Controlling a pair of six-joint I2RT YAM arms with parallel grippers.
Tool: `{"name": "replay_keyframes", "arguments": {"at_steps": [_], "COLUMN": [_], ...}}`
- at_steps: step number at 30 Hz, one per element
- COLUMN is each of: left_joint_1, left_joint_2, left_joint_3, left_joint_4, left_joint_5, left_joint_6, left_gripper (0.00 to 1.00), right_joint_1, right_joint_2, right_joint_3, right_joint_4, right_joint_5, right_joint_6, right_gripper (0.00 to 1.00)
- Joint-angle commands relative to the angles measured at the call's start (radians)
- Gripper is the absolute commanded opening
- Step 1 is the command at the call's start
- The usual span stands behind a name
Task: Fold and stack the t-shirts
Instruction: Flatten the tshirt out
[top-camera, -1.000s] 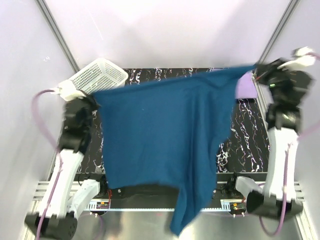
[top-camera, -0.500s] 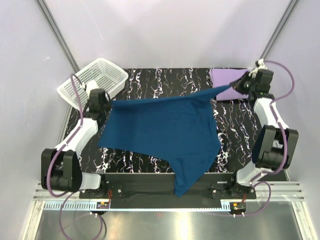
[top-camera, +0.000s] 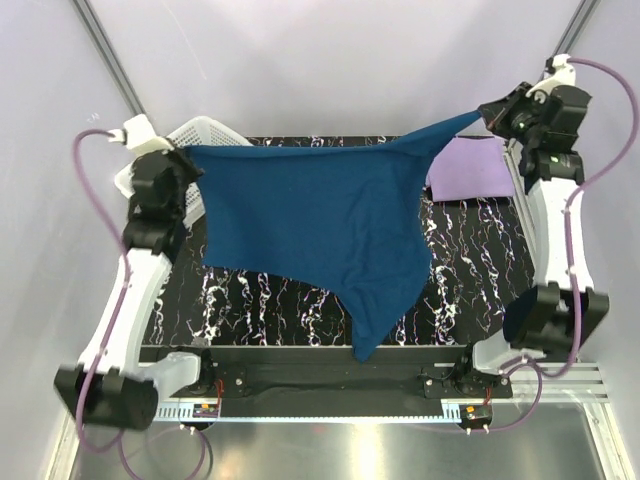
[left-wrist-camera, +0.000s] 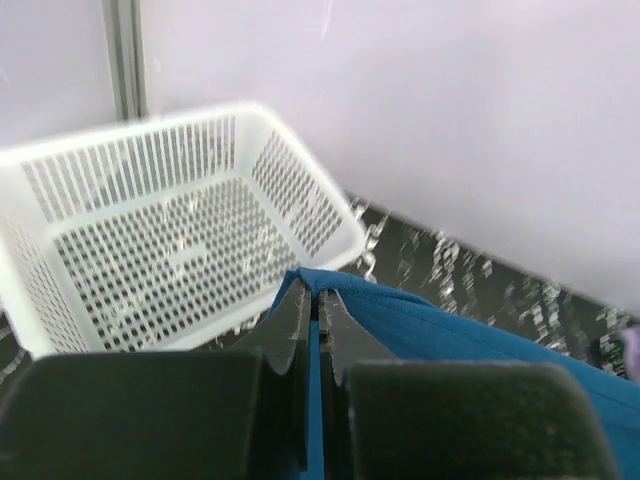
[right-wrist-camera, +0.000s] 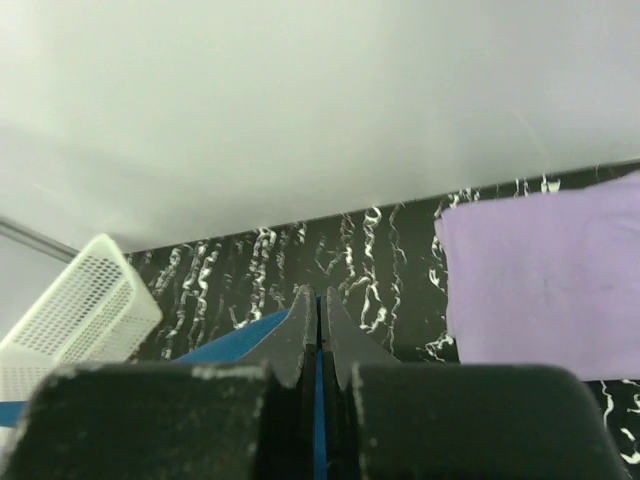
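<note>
Left arm (top-camera: 135, 290): rises from its base at the near left corner, the forearm reaching up and toward the far left, wrist high over the far left edge of the table (top-camera: 480, 270).
Left gripper (top-camera: 190, 153): jaws pressed together on a corner of the teal shirt (top-camera: 320, 220). The wrist view shows blue cloth pinched between the two dark fingers.

Right arm (top-camera: 560, 230): base at the near right corner, long link stretched toward the far right, wrist raised high by the far right corner.
Right gripper (top-camera: 487, 113): jaws likewise clamped on the opposite corner of the same shirt, a thin blue edge caught between the fingers in its wrist view.

Teal shirt: held up in the air, spread between the two grippers. The top edge runs left to right and climbs toward the right gripper. The body hangs down from that edge and narrows to a drooping tail over the near middle of the table. Long axis is across the table, left to right.

Lavender shirt (top-camera: 468, 168): lies flat on the table at the far right corner, its left part hidden under the stretched teal edge in the top view.

Basket (top-camera: 205, 132): white, perforated, at the far left corner, partly hidden behind the left wrist and the shirt's held corner. It lies beyond the left gripper's fingers, up and to the left of them, in the wrist view.
</note>
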Motion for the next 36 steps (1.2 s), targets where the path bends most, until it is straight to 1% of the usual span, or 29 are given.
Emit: {"name": "replay_keyframes", "arguments": {"at_steps": [1,3,4,8,10,14,18,21,24,28,30,31,33,36], "left_joint_1": [0.014,0.016,0.016,0.019,0.019,0.019,0.019,0.017,0.011,0.008,0.008,0.008,0.008,0.008], "left_joint_2": [-0.161,-0.217,-0.272,-0.379,-0.428,-0.504,-0.564,-0.609,-0.645,-0.622,-0.599,-0.569,-0.533,-0.447], "left_joint_3": [0.085,0.108,0.120,0.234,0.277,0.375,0.435,0.452,0.441,0.352,0.305,0.245,0.208,0.101], "left_joint_4": [0.018,0.009,-0.005,-0.042,-0.069,-0.108,-0.169,-0.186,-0.183,-0.164,-0.148,-0.138,-0.149,-0.158], "left_joint_5": [-0.046,-0.060,-0.066,-0.092,-0.094,-0.082,-0.063,-0.045,-0.048,-0.058,-0.069,-0.080,-0.135,-0.201], "left_joint_6": [0.054,0.077,0.102,0.172,0.203,0.214,0.198,0.192,0.192,0.192,0.188,0.186,0.168,0.148], "left_gripper": [0.00,0.00,0.00,0.00,0.00,0.00,0.00,0.00,0.00,0.00,0.00,0.00,0.00,0.00], "right_joint_1": [-0.004,-0.005,-0.005,-0.005,-0.004,-0.005,-0.005,-0.005,-0.005,-0.005,-0.005,-0.005,-0.005,-0.005], "right_joint_2": [-0.170,-0.230,-0.248,-0.339,-0.365,-0.467,-0.544,-0.597,-0.641,-0.634,-0.588,-0.572,-0.514,-0.427], "right_joint_3": [0.109,0.175,0.198,0.334,0.371,0.455,0.555,0.620,0.629,0.572,0.552,0.517,0.476,0.373], "right_joint_4": [-0.054,-0.108,-0.123,-0.192,-0.212,-0.277,-0.357,-0.409,-0.438,-0.432,-0.435,-0.423,-0.397,-0.366], "right_joint_5": [0.043,0.055,0.072,0.086,0.090,0.110,0.142,0.158,0.184,0.176,0.164,0.161,0.147,0.153], "right_joint_6": [-0.045,-0.077,-0.088,-0.129,-0.131,-0.124,-0.140,-0.154,-0.161,-0.160,-0.155,-0.143,-0.129,-0.088], "right_gripper": [0.00,0.00,0.00,0.00,0.00,0.00,0.00,0.00,0.00,0.00,0.00,0.00,0.00,0.00]}}
